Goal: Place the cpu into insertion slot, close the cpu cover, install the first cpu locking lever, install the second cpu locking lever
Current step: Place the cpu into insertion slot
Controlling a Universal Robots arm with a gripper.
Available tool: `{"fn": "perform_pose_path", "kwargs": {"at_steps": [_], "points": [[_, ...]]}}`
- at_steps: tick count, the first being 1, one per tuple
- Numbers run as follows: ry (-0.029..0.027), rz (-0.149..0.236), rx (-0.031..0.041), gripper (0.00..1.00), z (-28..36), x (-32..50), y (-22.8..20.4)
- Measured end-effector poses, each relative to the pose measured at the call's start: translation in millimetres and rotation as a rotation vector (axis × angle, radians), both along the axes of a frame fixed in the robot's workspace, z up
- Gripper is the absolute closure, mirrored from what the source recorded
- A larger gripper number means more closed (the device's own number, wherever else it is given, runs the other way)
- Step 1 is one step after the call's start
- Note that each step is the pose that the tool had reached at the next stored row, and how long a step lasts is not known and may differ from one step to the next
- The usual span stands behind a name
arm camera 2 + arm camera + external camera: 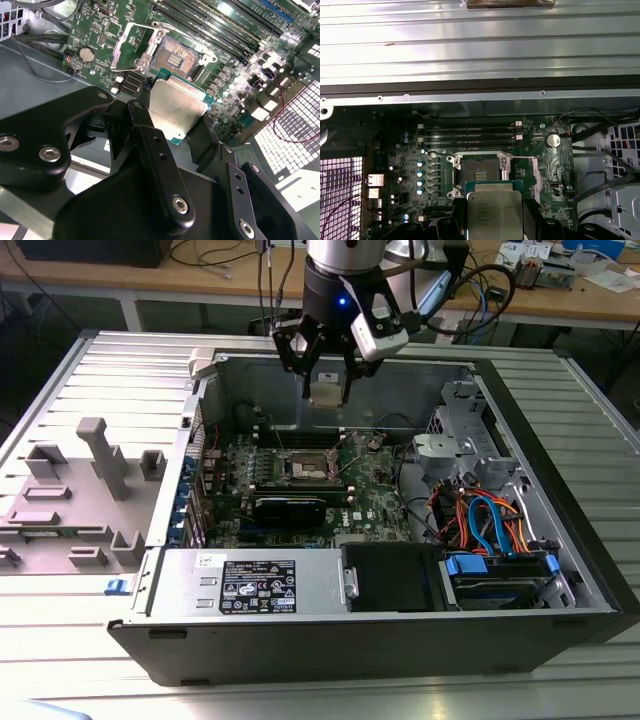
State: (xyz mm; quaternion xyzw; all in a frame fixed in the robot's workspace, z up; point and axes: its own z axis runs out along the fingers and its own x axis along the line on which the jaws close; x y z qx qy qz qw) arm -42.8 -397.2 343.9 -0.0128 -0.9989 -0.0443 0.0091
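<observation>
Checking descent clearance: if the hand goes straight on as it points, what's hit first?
Probably the open insertion slot, met by the cpu the hand holds; nothing shows between, but depth is unclear.

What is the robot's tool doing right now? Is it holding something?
Tool: closed, holding the cpu up in the air, not yet in the insertion slot.

The cpu (175, 105) in the gripper (170, 122), above the motherboard (100, 30), apart from the insertion slot (175, 59). Slot on the motherboard, inside the case (350, 640); memory slots (470, 132) just beside it.
</observation>
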Motion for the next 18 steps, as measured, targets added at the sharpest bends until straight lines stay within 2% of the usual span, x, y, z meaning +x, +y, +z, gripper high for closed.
{"fn": "perform_pose_path", "kwargs": {"at_steps": [18], "points": [[0.0, 0.0, -0.0008, 0.45, -4.6, 0.0, -0.7]]}}
